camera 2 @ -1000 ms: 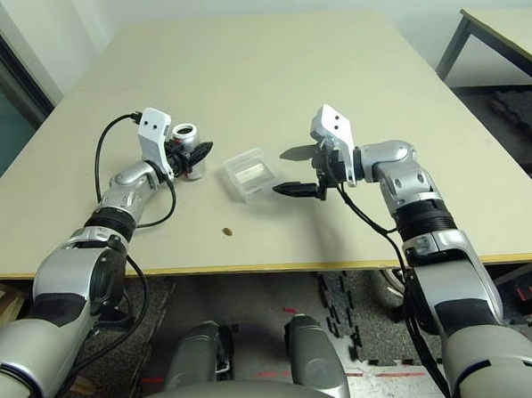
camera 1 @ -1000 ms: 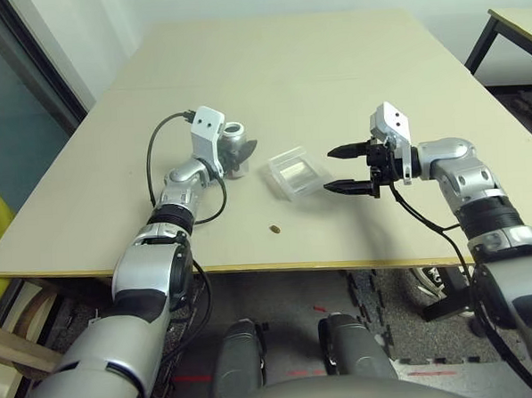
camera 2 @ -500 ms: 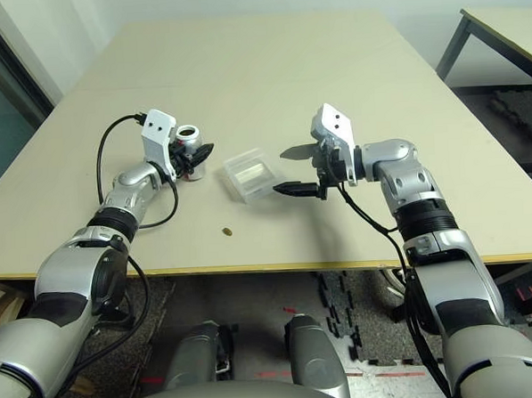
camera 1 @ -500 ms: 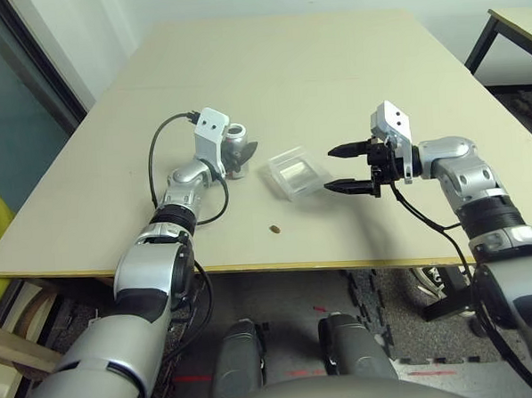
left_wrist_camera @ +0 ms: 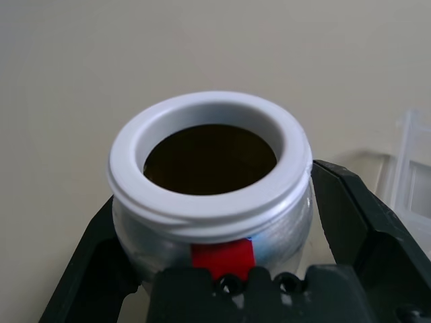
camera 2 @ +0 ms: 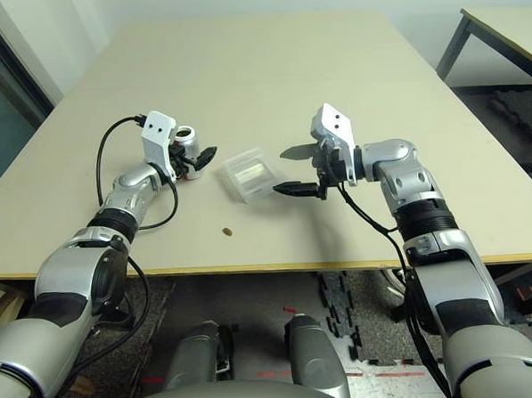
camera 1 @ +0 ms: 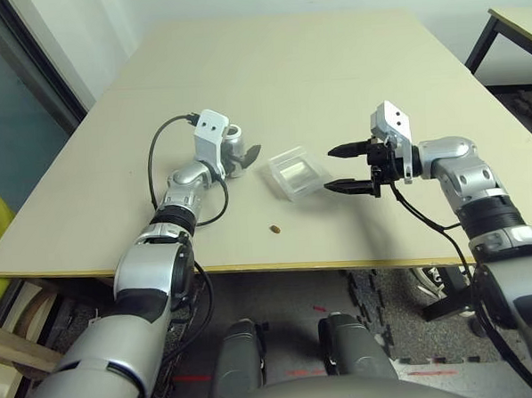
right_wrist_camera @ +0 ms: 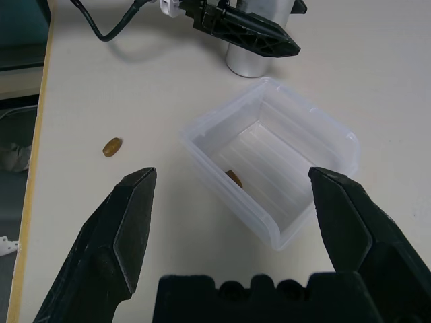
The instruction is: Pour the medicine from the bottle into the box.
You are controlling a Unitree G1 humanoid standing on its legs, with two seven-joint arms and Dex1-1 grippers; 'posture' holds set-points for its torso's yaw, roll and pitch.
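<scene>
The silvery bottle (camera 1: 233, 140) stands upright on the table, uncapped, with its white rim (left_wrist_camera: 209, 108) around a dark inside and a red mark on its side. My left gripper (camera 1: 240, 154) is open around the bottle, one finger on each side. Just to its right lies the clear box (camera 1: 294, 172), slightly askew, with one brown medicine pellet (right_wrist_camera: 234, 178) inside. Another pellet (camera 1: 274, 227) lies on the bare table in front of the box. My right gripper (camera 1: 328, 170) hovers just right of the box, open, holding nothing.
The table's front edge (camera 1: 279, 268) runs close below the loose pellet. A black cable (camera 1: 152, 165) loops beside my left wrist. A second table (camera 1: 515, 18) stands at the far right. Broad bare tabletop lies behind the bottle and box.
My left gripper has opened, letting go of the bottle, its visible finger swinging slightly toward the box. The right arm, the box and the loose pellet have stayed put.
</scene>
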